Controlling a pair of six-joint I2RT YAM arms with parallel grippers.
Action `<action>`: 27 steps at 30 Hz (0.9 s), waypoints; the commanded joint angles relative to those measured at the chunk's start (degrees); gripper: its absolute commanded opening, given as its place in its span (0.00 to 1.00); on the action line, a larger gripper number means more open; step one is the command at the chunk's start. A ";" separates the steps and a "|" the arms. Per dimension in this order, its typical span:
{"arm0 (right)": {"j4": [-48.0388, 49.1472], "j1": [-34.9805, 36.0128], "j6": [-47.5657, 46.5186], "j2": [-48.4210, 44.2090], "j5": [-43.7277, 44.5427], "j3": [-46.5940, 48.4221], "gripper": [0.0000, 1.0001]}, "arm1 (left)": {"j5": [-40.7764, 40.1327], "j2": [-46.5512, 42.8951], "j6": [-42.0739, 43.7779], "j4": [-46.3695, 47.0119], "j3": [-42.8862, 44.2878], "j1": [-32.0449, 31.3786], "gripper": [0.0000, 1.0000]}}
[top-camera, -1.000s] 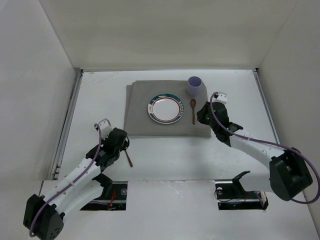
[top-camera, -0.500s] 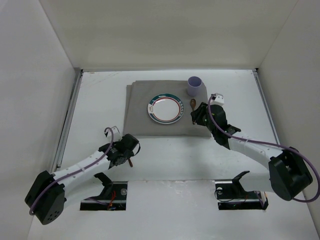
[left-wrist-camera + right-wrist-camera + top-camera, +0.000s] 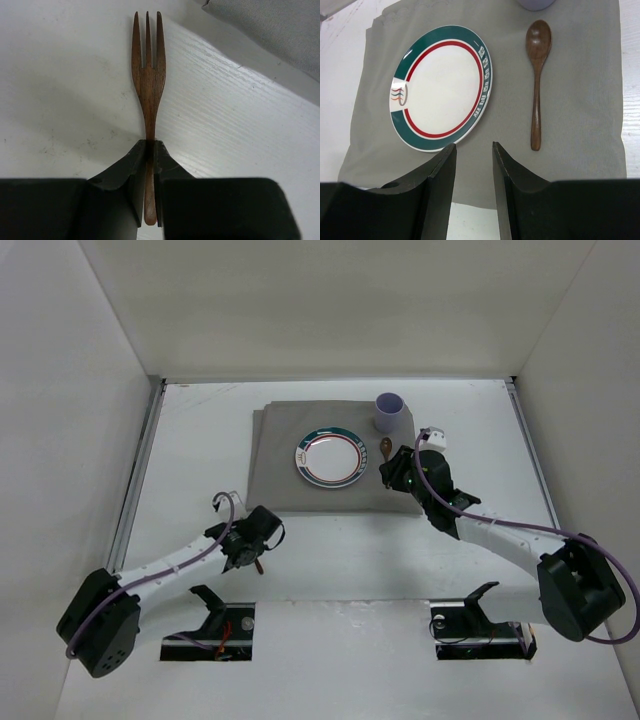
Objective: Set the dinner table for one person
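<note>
Wooden fork (image 3: 148, 85) is the piece in hand: the left gripper (image 3: 149, 147) is clamped on the lower part of its handle, tines pointing away from the fingers. It sits low over the white table (image 3: 200, 440), near the front edge and short of the near-left corner of the grey cloth (image 3: 285, 490). I cannot tell whether the fork rests on the surface or is just clear of it.

On the cloth the setting looks nearly done. The plate (image 3: 442, 90), ringed in green and red, lies at the middle. Just right of it, apart from the rim, the spoon (image 3: 536, 85) lies with its bowl toward the far side. The pale cup (image 3: 389, 411) stands upright at the far-right corner of the cloth.

The right gripper (image 3: 472, 150) hovers over the near edge of the cloth, between plate and spoon. Its jaws stand a little apart with nothing between them.

By my reading, the step is placing the fork, the last piece missing. The next move calls for carrying it up onto the cloth and laying it flat in the bare strip left of the plate, parallel to the spoon, tines far. The grip sits low on the handle, so the tines may sag or swing, and the plate rim needs a clear berth
</note>
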 commanded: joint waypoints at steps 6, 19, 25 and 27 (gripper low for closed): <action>4.36 -0.33 0.57 -0.48 -0.31 -1.02 0.41 | -7.84 -1.63 15.33 -3.96 14.71 -0.67 0.04; 5.33 -0.59 1.10 -0.30 -0.14 -1.64 0.41 | -0.46 35.55 47.53 13.90 45.22 7.85 0.05; 5.33 -0.59 1.10 0.31 -0.05 -1.55 0.41 | 2.27 42.16 50.09 14.34 49.36 11.37 0.07; 5.33 -0.59 1.10 0.57 -0.05 -1.55 0.41 | 3.41 43.30 50.18 14.78 49.37 12.16 0.07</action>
